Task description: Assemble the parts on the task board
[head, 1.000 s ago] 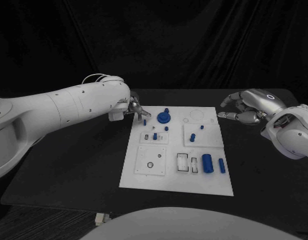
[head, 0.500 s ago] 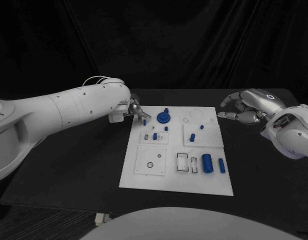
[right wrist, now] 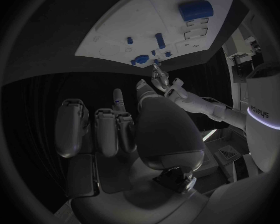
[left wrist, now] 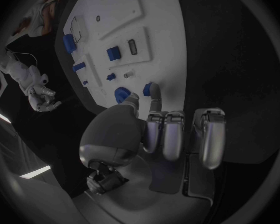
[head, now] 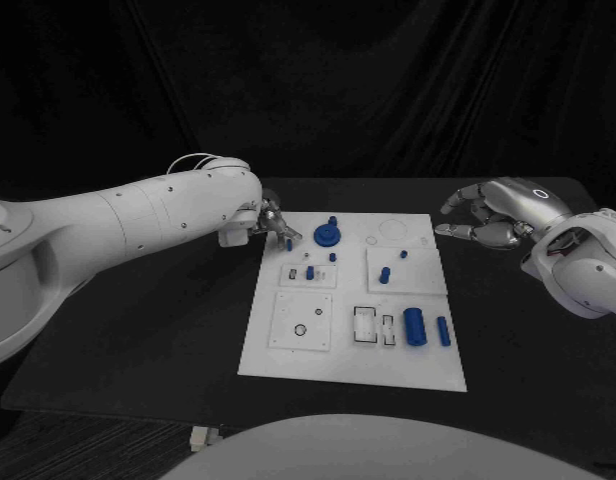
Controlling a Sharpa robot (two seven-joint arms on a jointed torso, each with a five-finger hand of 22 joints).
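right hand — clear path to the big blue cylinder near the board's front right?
Probably yes: the right hand hovers off the task board's far right edge holding nothing, and nothing stands between it and the big blue cylinder.

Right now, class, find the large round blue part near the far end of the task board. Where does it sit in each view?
Head view: large round blue part, beside the left hand.
Left wrist view: just beyond that hand's fingertips.
Right wrist view: at the board's edge.
Shared landmark: the white task board.
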